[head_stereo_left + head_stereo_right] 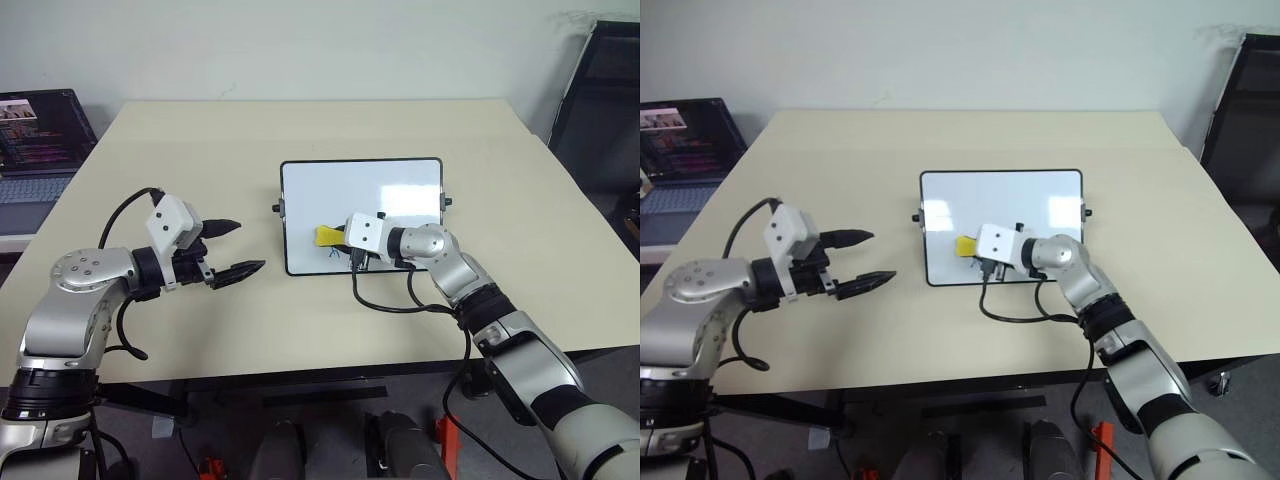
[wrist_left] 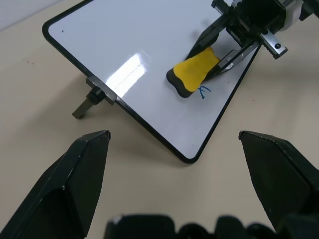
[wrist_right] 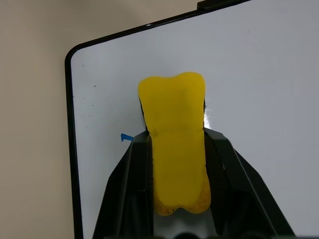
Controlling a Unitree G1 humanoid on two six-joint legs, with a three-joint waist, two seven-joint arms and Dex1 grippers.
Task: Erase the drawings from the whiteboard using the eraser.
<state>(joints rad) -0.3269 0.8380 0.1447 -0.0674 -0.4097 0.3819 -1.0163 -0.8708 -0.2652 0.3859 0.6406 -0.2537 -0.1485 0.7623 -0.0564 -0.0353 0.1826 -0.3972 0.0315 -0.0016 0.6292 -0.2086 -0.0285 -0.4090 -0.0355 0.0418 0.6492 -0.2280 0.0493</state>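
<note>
The whiteboard (image 1: 362, 213) stands tilted on the beige table (image 1: 200, 150), near the table's middle, its black frame and small side knobs visible on both short edges. Its white surface is glossy and mostly bare.

The right tool (image 1: 338, 240) is clenched on the eraser (image 1: 327, 236), gripping the yellow block by its sides between the two black fingers (image 3: 132, 184). The eraser sits over the board's near-left part, with its dark underside facing the white surface; the left wrist view shows it resting on or just above the board, and contact cannot be confirmed. The eraser's free end projects past the fingertips toward the board's left edge.

Of the drawings (image 2: 204, 91), a small blue scribble is visible just beside the eraser, on the side toward the board's near edge. In the right wrist view a short blue stroke shows at the eraser's side, partly hidden by a finger. A faint blue trace also appears close to the near frame in the left eye view.

The left tool (image 1: 232, 250) hovers above the table to the left of the whiteboard, well apart from it, with its fingers spread and nothing between them. It points toward the board's left edge.

A laptop (image 1: 40, 140) with a lit screen stands beyond the table's left edge.
</note>
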